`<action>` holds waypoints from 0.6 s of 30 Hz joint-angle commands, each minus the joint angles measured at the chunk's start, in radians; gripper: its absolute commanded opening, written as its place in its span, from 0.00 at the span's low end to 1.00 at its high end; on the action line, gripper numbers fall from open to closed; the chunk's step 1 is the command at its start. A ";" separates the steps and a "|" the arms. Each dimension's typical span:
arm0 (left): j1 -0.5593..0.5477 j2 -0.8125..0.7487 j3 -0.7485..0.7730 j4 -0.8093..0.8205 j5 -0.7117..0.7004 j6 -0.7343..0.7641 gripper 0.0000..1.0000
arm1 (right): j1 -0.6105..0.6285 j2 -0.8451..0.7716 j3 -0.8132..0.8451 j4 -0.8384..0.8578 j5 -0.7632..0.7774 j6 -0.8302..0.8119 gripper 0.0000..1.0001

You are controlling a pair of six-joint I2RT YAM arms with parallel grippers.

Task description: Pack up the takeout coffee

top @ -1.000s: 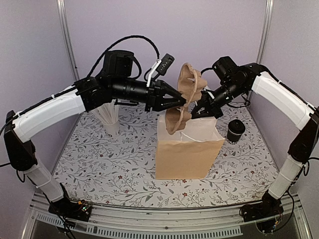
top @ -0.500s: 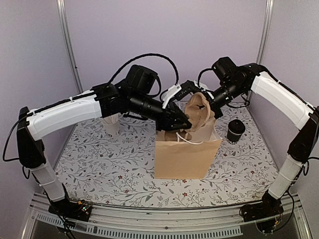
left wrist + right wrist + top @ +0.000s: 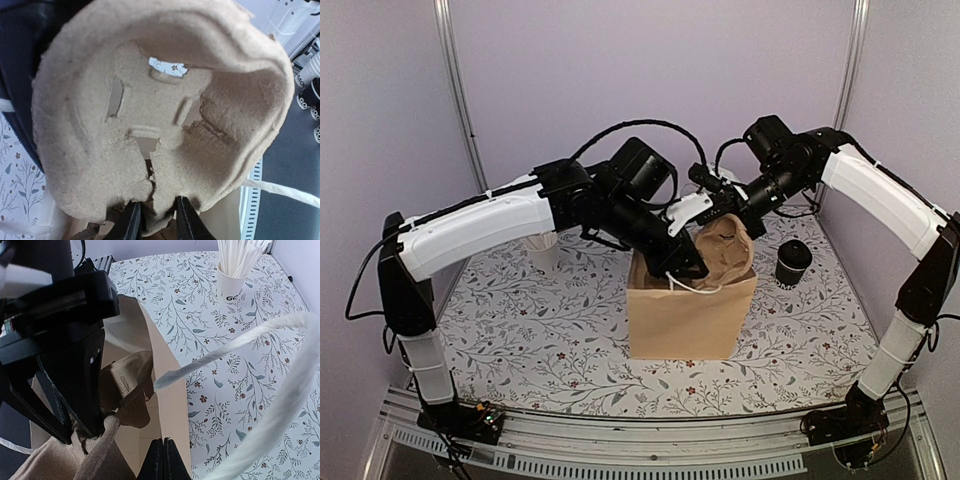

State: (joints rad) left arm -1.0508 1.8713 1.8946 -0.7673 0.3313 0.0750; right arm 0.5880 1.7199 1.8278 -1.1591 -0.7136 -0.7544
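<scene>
The black takeout coffee cup (image 3: 792, 262) with its black lid stands on the table, right of the brown paper bag (image 3: 685, 320). My left gripper (image 3: 688, 262) is shut on the brown pulp cup carrier (image 3: 725, 250) and holds it partway down in the bag's open top. In the left wrist view the carrier (image 3: 160, 115) fills the frame, and my left gripper (image 3: 157, 222) pinches its lower edge. My right gripper (image 3: 727, 200) is shut on the bag's far rim. The right wrist view shows that gripper (image 3: 163, 460) clamped on the bag wall (image 3: 170, 385), with the carrier (image 3: 125, 385) inside.
A white cup of white sticks (image 3: 232, 275) stands at the back left, mostly hidden behind my left arm in the top view (image 3: 542, 240). The bag's white rope handle (image 3: 250, 340) loops across the right wrist view. Side walls close in the table.
My left arm has swung right and down, lowering the carrier from above the bag into its open top. My right gripper has stayed on the bag's rim.
</scene>
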 commanded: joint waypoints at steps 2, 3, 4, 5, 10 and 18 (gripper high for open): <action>-0.030 0.016 0.032 -0.131 -0.053 -0.012 0.25 | 0.004 0.018 0.021 -0.013 -0.003 0.008 0.00; -0.033 0.010 0.024 -0.133 -0.052 -0.010 0.25 | 0.004 0.022 0.023 -0.017 -0.004 0.009 0.00; -0.033 0.006 0.018 -0.135 -0.052 -0.010 0.25 | 0.004 0.023 0.024 -0.020 -0.006 0.009 0.00; -0.033 0.003 0.016 -0.143 -0.056 -0.012 0.25 | 0.004 0.024 0.024 -0.021 -0.006 0.008 0.00; -0.033 0.019 0.048 -0.203 -0.061 -0.012 0.25 | 0.004 0.019 0.023 -0.016 0.015 0.014 0.12; -0.033 0.053 0.093 -0.268 -0.071 -0.002 0.24 | 0.003 0.001 0.025 -0.094 0.109 -0.007 0.62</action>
State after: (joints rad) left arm -1.0714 1.8957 1.9415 -0.9771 0.2714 0.0681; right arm 0.5880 1.7233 1.8290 -1.1816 -0.6617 -0.7467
